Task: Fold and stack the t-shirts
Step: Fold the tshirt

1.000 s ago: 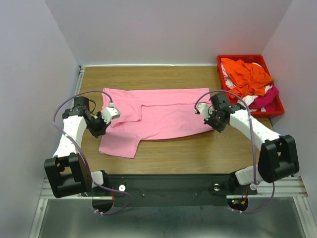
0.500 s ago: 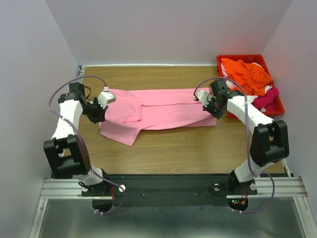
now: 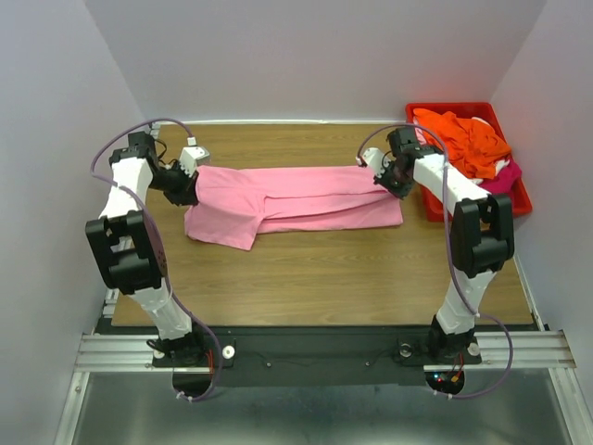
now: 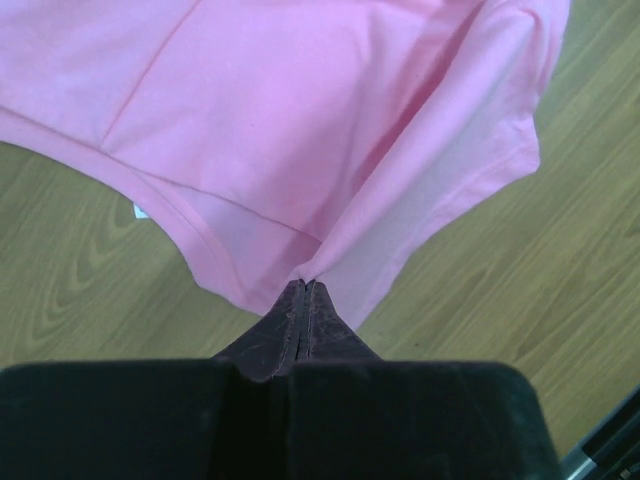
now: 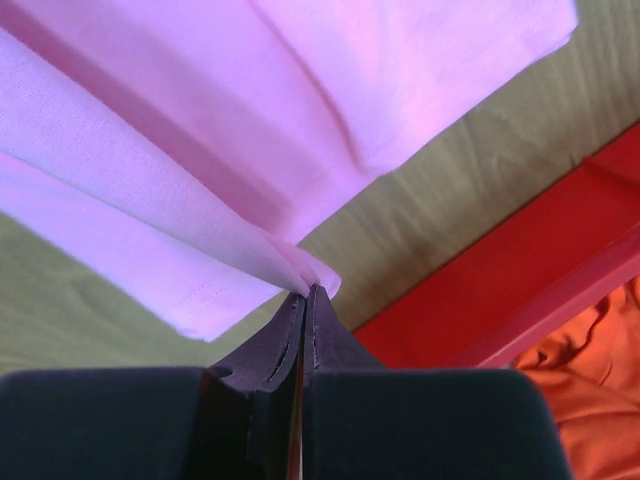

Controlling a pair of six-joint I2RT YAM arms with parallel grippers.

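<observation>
A light pink t-shirt lies stretched across the far middle of the wooden table, its near part folded up over the far part. My left gripper is shut on the shirt's left edge; in the left wrist view the cloth runs out from my left gripper. My right gripper is shut on the shirt's right edge; the right wrist view shows a pinched fold of the shirt at my right gripper. Orange, white and magenta shirts lie heaped in the bin.
A red plastic bin stands at the far right, close beside my right gripper; its wall shows in the right wrist view. The wooden table has bare wood in front of the shirt. Grey walls enclose the back and sides.
Both grippers have moved toward the far side of the table, carrying the shirt's near edge up and over. The shirt is now a narrower band, farther back.
</observation>
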